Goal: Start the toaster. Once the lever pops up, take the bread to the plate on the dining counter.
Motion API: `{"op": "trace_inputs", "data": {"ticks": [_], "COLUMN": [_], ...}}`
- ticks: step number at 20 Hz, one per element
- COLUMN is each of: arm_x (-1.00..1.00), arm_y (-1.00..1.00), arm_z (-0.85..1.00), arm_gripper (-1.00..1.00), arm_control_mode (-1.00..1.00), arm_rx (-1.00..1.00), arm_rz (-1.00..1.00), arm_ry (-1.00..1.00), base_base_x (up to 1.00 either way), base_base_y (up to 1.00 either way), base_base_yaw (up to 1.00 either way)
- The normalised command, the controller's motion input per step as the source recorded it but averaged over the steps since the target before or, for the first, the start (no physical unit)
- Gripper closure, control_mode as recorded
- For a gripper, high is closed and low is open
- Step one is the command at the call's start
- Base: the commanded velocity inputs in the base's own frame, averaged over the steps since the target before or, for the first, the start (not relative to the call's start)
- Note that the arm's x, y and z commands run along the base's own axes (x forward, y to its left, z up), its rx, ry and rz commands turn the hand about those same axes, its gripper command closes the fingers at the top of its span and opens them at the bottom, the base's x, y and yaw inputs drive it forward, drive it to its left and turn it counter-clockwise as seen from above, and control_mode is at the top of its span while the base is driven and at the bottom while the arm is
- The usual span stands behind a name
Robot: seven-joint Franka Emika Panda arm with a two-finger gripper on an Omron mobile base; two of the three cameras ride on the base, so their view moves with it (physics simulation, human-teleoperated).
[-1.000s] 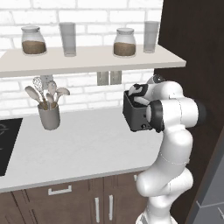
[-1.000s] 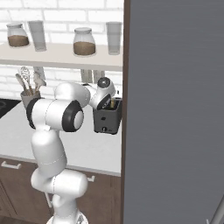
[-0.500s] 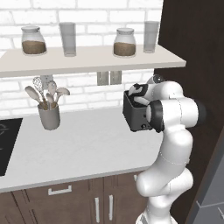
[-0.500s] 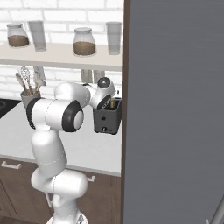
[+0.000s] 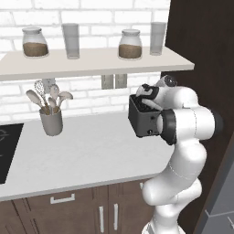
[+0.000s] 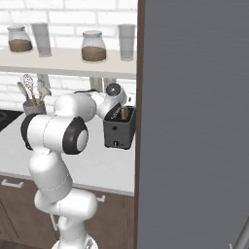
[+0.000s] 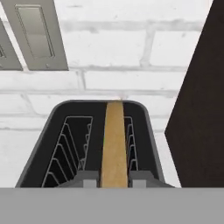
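The dark grey toaster [image 5: 142, 122] [image 6: 118, 132] stands on the light grey counter, close to the brick wall and beside a dark cabinet. The bread [image 7: 114, 144] [image 6: 124, 113], a tan slice seen edge-on, stands upright in the right-hand slot of the toaster [image 7: 43, 140]. My gripper [image 7: 114, 181] [image 5: 147, 99] [image 6: 115, 111] reaches down onto the toaster's top. Its two fingertips [image 7: 91, 178] press on either side of the slice, so it is shut on the bread. The plate and the dining counter are out of view.
A grey utensil holder [image 5: 51, 121] stands at the counter's left, with a black cooktop [image 5: 7, 151] beyond it. A shelf [image 5: 91, 63] with jars and glasses hangs above. A dark tall cabinet [image 5: 201, 55] and a grey panel [image 6: 194, 121] close in on the right.
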Motion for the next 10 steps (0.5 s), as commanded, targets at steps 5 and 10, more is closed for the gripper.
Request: {"op": "trace_inputs", "data": {"ticks": [5,10], "arm_x": [-0.52,-0.47], "arm_y": [0.00,0.00], "arm_z": [0.54,0.55], "arm_gripper": [1.00,1.00], "arm_control_mode": [-1.00,-1.00], "arm_rx": [0.11,0.02], "arm_rz": [0.00,0.00], "arm_ry": [-0.11,0.11], "base_base_x": [0.00,0.00], "base_base_y": [0.00,0.00], "base_base_yaw": [0.00,0.00]}}
